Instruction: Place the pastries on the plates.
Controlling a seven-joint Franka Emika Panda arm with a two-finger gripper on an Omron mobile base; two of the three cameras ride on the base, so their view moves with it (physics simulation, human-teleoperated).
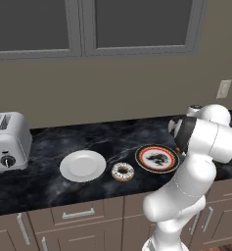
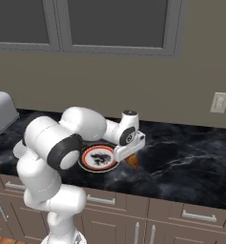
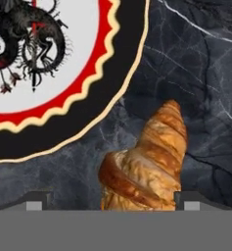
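The golden-brown croissant lies on the dark marble counter just right of the patterned plate, apart from its black rim. My gripper is low over the croissant and open, its fingertips standing wide on either side of the pastry's near end. In the right base view the croissant pokes out under the gripper, beside the patterned plate. The iced donut sits on the counter between the white plate and the patterned plate. Both plates hold nothing.
A silver toaster stands at the counter's far left. A wall outlet sits above the counter to the right. Cabinet drawers run below the counter's front edge. Bare marble stretches right of the croissant.
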